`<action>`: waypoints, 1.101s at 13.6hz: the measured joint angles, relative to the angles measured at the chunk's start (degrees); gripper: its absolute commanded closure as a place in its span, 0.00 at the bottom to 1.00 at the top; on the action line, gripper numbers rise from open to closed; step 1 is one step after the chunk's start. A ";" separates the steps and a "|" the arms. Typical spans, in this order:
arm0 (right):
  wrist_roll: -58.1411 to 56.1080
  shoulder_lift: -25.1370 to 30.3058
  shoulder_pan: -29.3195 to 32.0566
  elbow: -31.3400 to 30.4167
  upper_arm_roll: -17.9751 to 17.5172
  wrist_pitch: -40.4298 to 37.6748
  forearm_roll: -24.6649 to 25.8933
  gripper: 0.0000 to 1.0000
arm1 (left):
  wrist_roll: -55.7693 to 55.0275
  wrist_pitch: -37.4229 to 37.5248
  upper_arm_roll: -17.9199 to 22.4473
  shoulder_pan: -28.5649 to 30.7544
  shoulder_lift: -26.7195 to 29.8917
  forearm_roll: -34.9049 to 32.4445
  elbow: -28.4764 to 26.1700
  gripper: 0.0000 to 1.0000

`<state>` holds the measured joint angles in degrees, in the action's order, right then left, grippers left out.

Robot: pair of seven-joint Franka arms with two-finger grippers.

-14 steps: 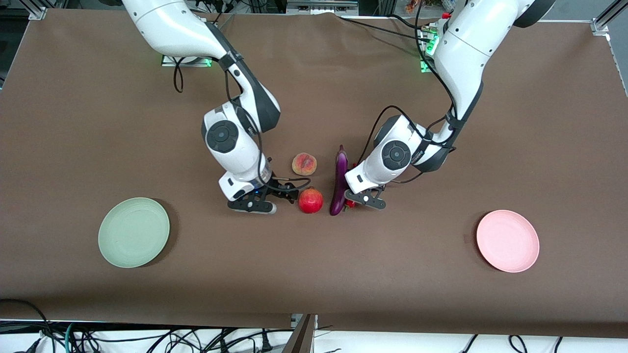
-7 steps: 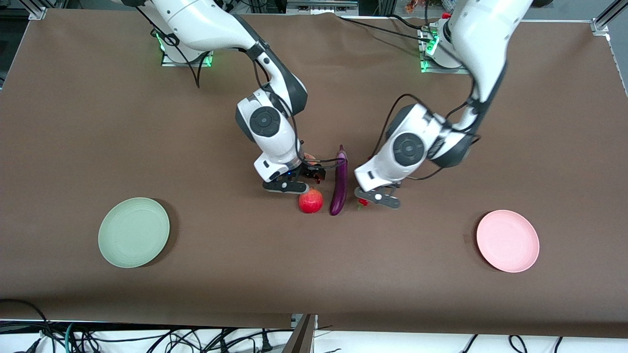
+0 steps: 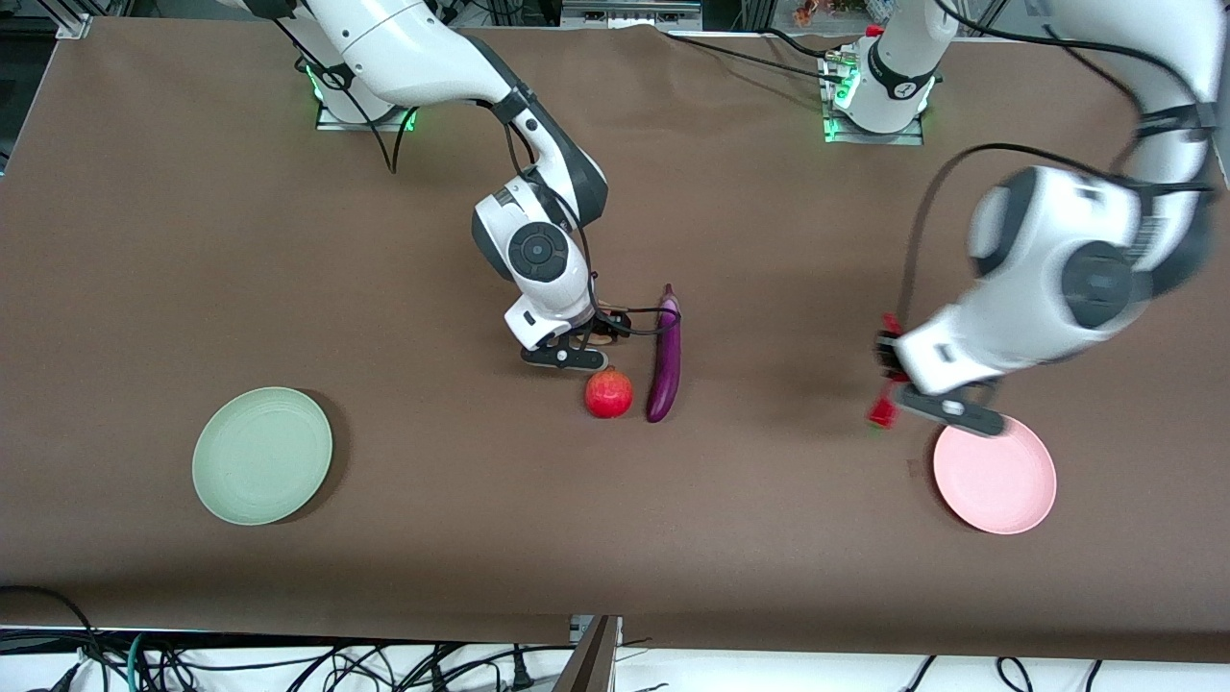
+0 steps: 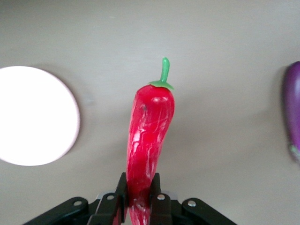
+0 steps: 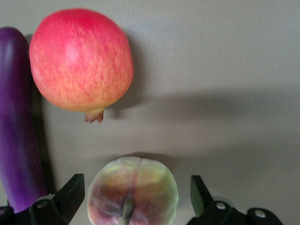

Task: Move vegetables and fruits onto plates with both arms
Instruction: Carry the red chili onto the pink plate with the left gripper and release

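My left gripper (image 3: pixel 889 384) is shut on the red chili pepper (image 3: pixel 882 411) and holds it in the air beside the pale pink plate (image 3: pixel 1004 485). The left wrist view shows the chili (image 4: pixel 149 140) clamped between the fingers, green stem outward, with the plate (image 4: pixel 33 117) and the eggplant's end (image 4: pixel 293 117) below. My right gripper (image 3: pixel 586 348) is open, low over the peach (image 3: pixel 603 337), whose sides it straddles (image 5: pixel 132 192). The red pomegranate (image 3: pixel 609 393) and the long purple eggplant (image 3: pixel 665 356) lie side by side, also seen in the right wrist view (image 5: pixel 80 58) (image 5: pixel 16 131). The pale green plate (image 3: pixel 261 455) is bare.
The brown table cover (image 3: pixel 461 500) spreads between the two plates. Cables hang below the table's front edge (image 3: pixel 384 663). The arm bases with green lights stand along the back edge (image 3: pixel 870 106).
My left gripper has lifted the chili away from the eggplant and carried it toward the pink plate. My right gripper has moved from beside the pomegranate to over the peach.
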<state>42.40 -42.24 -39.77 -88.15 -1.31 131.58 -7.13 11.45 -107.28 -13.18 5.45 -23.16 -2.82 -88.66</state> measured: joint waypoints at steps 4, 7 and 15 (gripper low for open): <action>0.00 -0.01 -0.52 -0.01 0.00 -0.32 0.00 0.00 | 7.21 -2.81 0.23 10.10 -2.46 -6.23 0.30 1.00; 0.00 -0.19 -0.57 -0.24 0.01 -0.58 0.00 0.00 | 7.45 -12.35 0.18 13.49 -9.01 -9.78 0.66 1.00; 0.01 -0.74 -1.27 -0.25 0.01 -0.69 0.01 0.65 | 7.41 -26.71 0.67 14.31 -20.56 -10.59 1.69 0.97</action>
<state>42.41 -42.98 -41.05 -88.40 -1.31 130.89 -7.12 18.86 -133.98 -12.51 19.75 -43.71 -13.41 -86.97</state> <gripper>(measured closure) 0.132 0.793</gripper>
